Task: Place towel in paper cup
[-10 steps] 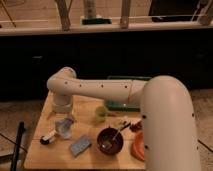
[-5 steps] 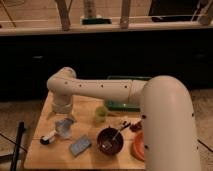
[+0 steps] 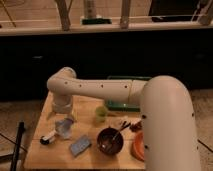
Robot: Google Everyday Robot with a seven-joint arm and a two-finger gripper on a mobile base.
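The gripper (image 3: 64, 114) is being held just above the paper cup (image 3: 65, 129); it is spread. What is being taken for the towel (image 3: 80, 146), a flat blue-grey piece, is lying on the tabletop (image 3: 50, 157) just right of the paper cup, toward the camera. It is being judged light, soft and limp, so a pinch at a raised edge is being favoured. The paper cup is being judged easily tipped.
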